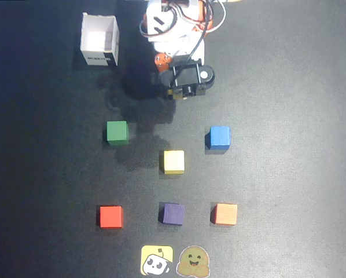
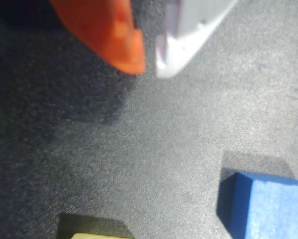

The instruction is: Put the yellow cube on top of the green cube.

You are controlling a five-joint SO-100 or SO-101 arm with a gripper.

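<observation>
A dark, near-black mat (image 1: 289,87) fills the whole overhead view, its surface finely grained and felt-like. Light falls unevenly, brighter on the right, fading toward the corners. In the wrist view the same cloth (image 2: 179,144) reads grey and speckled, with soft shadows pooling on the left.

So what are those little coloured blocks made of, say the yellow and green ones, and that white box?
The small pale-yellow cube and the small dark-green cube look like painted wood or dense foam: matte, glare-free faces and crisp edges, though the pictures cannot settle which. The open white box looks like thin cardboard, judging by its slim folded walls and the printed dark label on its side.
</observation>
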